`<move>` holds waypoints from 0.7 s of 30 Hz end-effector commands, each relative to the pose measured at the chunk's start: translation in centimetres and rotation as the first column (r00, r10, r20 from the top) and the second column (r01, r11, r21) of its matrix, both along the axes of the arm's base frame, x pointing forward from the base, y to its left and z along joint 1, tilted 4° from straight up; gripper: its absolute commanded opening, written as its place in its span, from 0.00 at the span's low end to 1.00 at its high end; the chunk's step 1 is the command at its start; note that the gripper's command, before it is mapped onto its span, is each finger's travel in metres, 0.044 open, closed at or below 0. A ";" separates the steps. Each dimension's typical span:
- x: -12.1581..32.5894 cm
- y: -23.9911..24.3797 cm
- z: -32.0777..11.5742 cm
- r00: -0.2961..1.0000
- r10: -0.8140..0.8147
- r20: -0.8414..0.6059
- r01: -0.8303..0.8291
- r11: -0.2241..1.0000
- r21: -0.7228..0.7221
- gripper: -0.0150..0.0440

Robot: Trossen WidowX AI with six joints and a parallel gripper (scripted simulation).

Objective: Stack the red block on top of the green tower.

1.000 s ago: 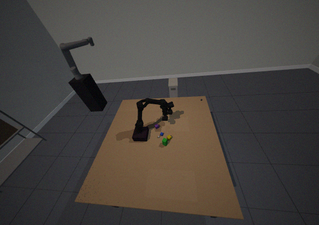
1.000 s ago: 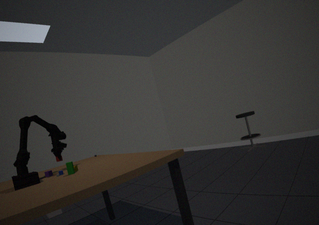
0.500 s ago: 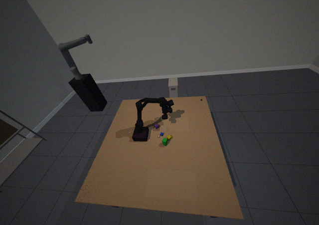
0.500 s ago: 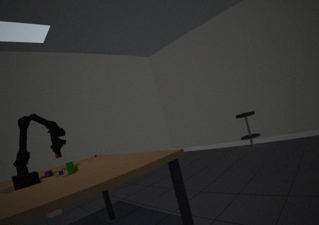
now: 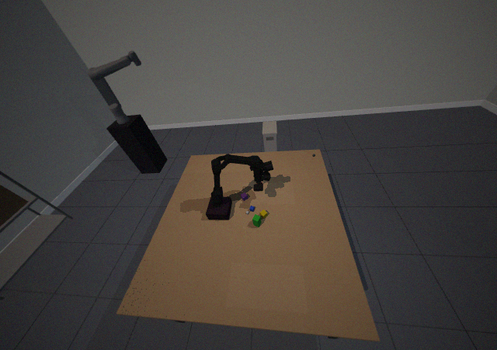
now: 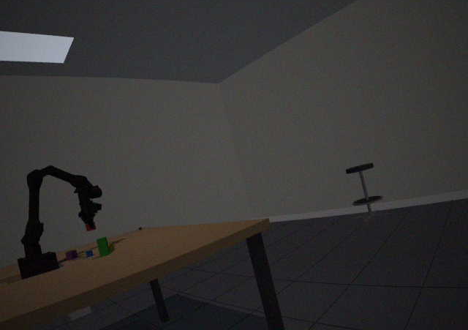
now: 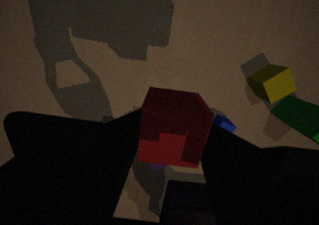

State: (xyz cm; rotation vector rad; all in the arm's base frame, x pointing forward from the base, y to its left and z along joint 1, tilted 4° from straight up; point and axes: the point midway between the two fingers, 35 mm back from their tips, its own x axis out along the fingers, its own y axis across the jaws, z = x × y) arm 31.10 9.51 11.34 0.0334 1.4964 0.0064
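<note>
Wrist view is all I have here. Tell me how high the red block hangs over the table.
Observer: The red block hangs in the hand, off the table and above the top of the green tower.
Operator: Say whether the tower stands straight.
Observer: It stands upright, with the yellow block close beside it.
Operator: Report what lies near the arm's base.
Observer: A purple block lies near the base, and a blue block between it and the tower.
</note>
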 end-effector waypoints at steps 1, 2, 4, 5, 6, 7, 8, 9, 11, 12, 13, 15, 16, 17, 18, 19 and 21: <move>0.1 -2.2 0.2 1.000 -0.004 0.003 0.004 1.000 0.005 0.25; 0.2 -2.7 0.2 1.000 -0.004 0.003 0.004 1.000 0.004 0.25; 0.3 -3.8 0.1 1.000 -0.005 0.003 0.005 1.000 0.004 0.25; 0.3 -4.3 0.1 1.000 -0.005 0.003 0.005 1.000 0.006 0.25; 0.4 -4.8 0.1 1.000 -0.005 0.003 0.005 1.000 0.007 0.25; 0.4 -5.3 0.0 1.000 -0.005 0.002 0.005 1.000 0.008 0.25; 0.4 -5.8 0.0 1.000 -0.005 0.002 0.005 1.000 0.010 0.25; 0.5 -6.3 0.0 1.000 -0.004 0.003 0.004 1.000 0.011 0.25; 0.5 -7.3 -0.1 1.000 -0.004 0.003 0.004 1.000 0.014 0.25; 0.5 -7.8 -0.1 1.000 -0.004 0.003 0.004 1.000 0.016 0.25; 0.5 -8.3 -0.2 1.000 -0.004 0.004 0.004 1.000 0.017 0.25; 0.4 -9.4 -0.2 1.000 -0.003 0.004 0.003 1.000 0.018 0.25; 0.4 -9.9 -0.3 1.000 -0.003 0.004 0.003 1.000 0.017 0.25; 0.4 -10.4 -0.3 1.000 -0.002 0.004 0.002 1.000 0.016 0.25; 0.4 -11.0 -0.3 1.000 -0.002 0.004 0.002 1.000 0.015 0.25; 0.3 -11.5 -0.3 1.000 -0.002 0.004 0.001 1.000 0.014 0.25; 0.2 -12.5 -0.4 1.000 -0.001 0.003 0.001 1.000 0.013 0.25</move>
